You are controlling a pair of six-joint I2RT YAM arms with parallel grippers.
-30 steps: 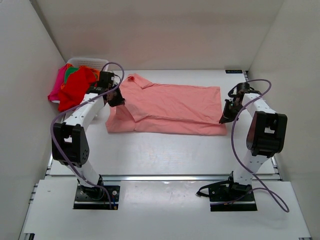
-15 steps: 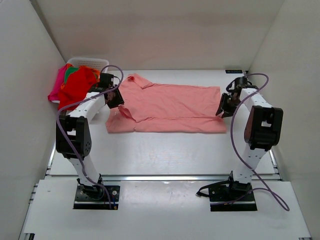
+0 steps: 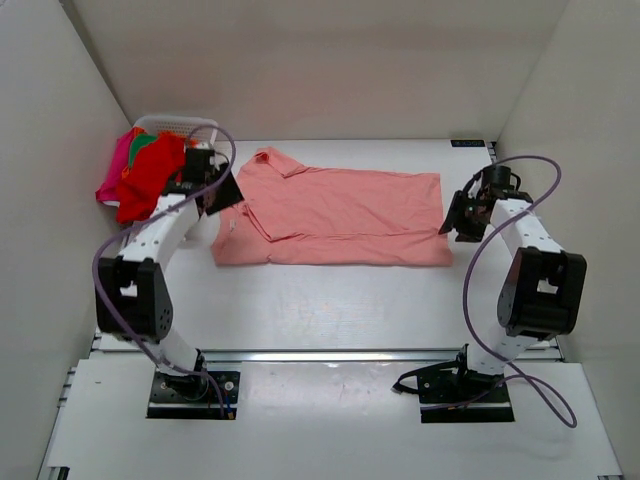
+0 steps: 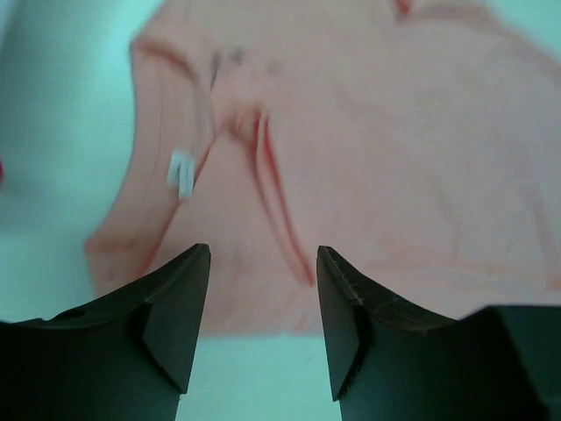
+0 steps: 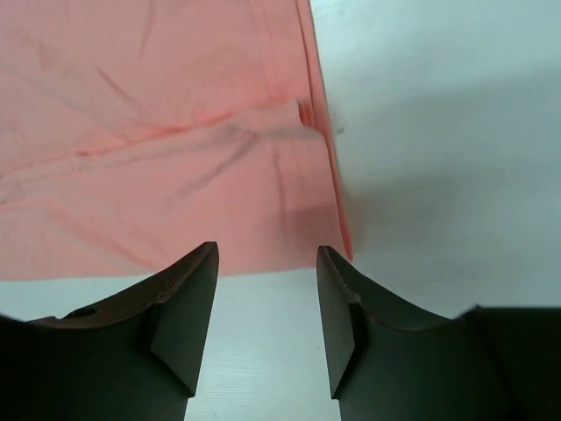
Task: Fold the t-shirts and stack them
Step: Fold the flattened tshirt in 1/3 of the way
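A large salmon-pink t-shirt (image 3: 340,220) lies flat mid-table, folded lengthwise, collar to the left. My left gripper (image 3: 224,192) hovers just off its left end, open and empty. In the left wrist view the shirt (image 4: 368,132), with a small white label (image 4: 181,173), lies beyond the left gripper (image 4: 263,303). My right gripper (image 3: 454,216) is open and empty at the shirt's right edge. In the right wrist view the shirt's corner (image 5: 175,149) lies ahead of the right gripper (image 5: 267,303), with bare table between the fingers. Red (image 3: 150,178) and magenta (image 3: 112,170) t-shirts are heaped at the back left, a bit of orange and green cloth (image 3: 146,143) among them.
A white lattice basket (image 3: 178,124) stands in the back left corner under the heap of shirts. White walls close the table in at the left, back and right. The arms' bases (image 3: 195,392) sit at the near edge.
Both grippers have opened and let go of the salmon-pink shirt, and are still close to its ends. The lifted left part of the shirt has settled flat.
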